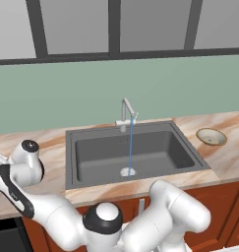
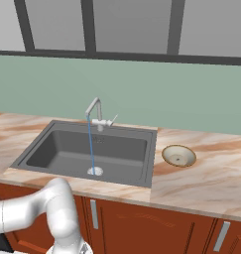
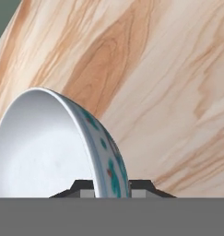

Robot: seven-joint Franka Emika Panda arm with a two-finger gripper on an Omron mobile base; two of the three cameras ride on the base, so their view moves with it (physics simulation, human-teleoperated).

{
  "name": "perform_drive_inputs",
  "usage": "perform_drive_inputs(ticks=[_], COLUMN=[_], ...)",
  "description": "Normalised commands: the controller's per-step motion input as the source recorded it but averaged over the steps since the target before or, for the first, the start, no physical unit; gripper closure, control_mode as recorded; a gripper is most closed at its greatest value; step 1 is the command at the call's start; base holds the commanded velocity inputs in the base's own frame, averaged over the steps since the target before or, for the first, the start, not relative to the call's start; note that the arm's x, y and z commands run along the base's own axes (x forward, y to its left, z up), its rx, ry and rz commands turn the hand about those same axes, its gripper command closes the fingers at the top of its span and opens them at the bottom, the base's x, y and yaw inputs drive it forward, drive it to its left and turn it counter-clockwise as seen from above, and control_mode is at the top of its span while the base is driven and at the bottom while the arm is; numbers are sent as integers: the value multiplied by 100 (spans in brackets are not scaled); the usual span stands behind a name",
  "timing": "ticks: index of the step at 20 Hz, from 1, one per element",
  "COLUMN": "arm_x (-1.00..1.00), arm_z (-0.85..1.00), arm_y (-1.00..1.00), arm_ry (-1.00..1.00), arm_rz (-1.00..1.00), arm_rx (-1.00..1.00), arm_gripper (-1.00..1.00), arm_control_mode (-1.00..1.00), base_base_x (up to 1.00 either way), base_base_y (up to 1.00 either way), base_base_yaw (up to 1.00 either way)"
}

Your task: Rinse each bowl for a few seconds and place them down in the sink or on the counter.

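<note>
In the hand view my gripper (image 3: 112, 190) is shut on the rim of the pale blue-white bowl (image 3: 39, 147). The bowl's wall, dotted with teal and red marks, stands between the two dark fingertips (image 3: 84, 188). Behind the bowl lies the marble counter (image 3: 159, 69). The shallow beige bowl (image 1: 211, 136) (image 2: 179, 156) rests on the counter (image 2: 206, 178) just right of the sink (image 1: 101, 157) (image 2: 57, 149). The arm stretches off to the far left of the left base view.
A thin blue stream of water (image 1: 131, 142) (image 2: 90, 144) runs from the silver tap (image 1: 126, 110) (image 2: 94, 111) down to the drain (image 1: 128, 172). A green wall and dark-framed windows rise behind the counter. Reddish-brown cabinets (image 2: 142, 223) sit below.
</note>
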Motion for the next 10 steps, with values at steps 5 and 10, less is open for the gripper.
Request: perform_drive_inputs(ticks=[5,10], arm_x=[-11,-11], arm_z=[24,29], arm_y=[-22,-31], arm_ry=[-1,-3], arm_rz=[-7,-9], arm_rx=[1,0], arm_gripper=[100,100], arm_control_mode=[-100,-100], base_base_x=[0,0], base_base_y=[0,0], base_base_yaw=[0,0])
